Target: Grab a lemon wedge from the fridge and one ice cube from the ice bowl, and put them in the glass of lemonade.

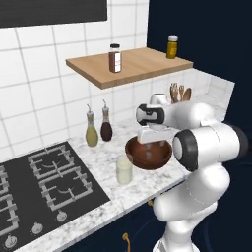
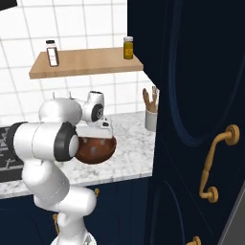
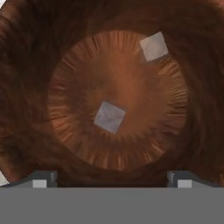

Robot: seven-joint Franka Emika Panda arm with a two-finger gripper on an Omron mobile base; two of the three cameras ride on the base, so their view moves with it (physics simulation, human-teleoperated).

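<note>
Two ice cubes (image 3: 109,117) lie in the ice bowl (image 3: 39,52) at frame centre under the spread, empty hand (image 3: 112,179) — ice-picking step, probably; next, lower and pinch one cube.

Glossy white rounded arm (image 1: 197,162) segments, dark grey joint rings, black wrist cap, bulbous base column.

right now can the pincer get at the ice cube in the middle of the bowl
Probably yes. The pincer hangs open right over the ice bowl, and the middle ice cube lies bare between its fingertips' line, apart from the other cube.
</note>
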